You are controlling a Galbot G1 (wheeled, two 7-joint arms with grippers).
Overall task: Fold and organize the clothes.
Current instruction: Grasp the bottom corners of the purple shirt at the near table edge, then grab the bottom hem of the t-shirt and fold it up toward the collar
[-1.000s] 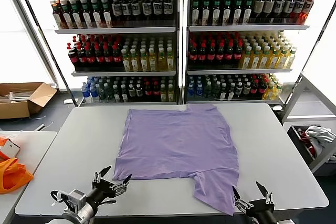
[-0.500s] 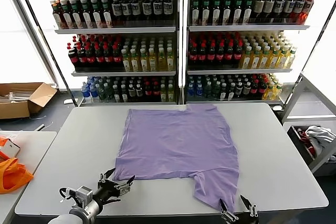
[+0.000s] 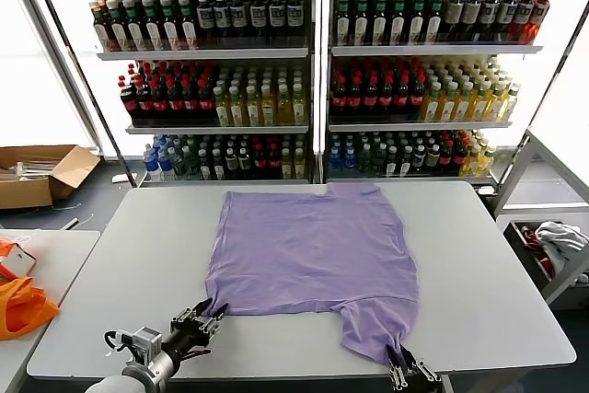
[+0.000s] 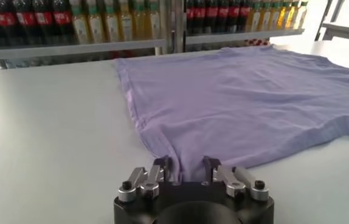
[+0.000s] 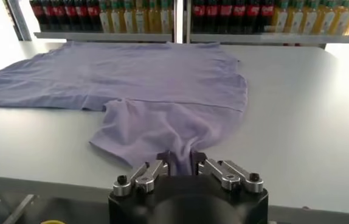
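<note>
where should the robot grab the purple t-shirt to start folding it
By its near edge, coming in low from the robot's side: the purple T-shirt lies flat, only edges offer a pinch. Left gripper takes the near-left corner, right gripper the near sleeve.

Soft matt lavender cloth T-shirt (image 3: pixel 308 260), faintly wrinkled; smooth matt grey bench (image 3: pixel 138 255), probably laminate; orange plastic bag (image 3: pixel 23 306).

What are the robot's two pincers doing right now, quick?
Left pincer: closing on the near left corner of the purple T-shirt.
Right pincer: shut on the T-shirt's sleeve edge.
</note>
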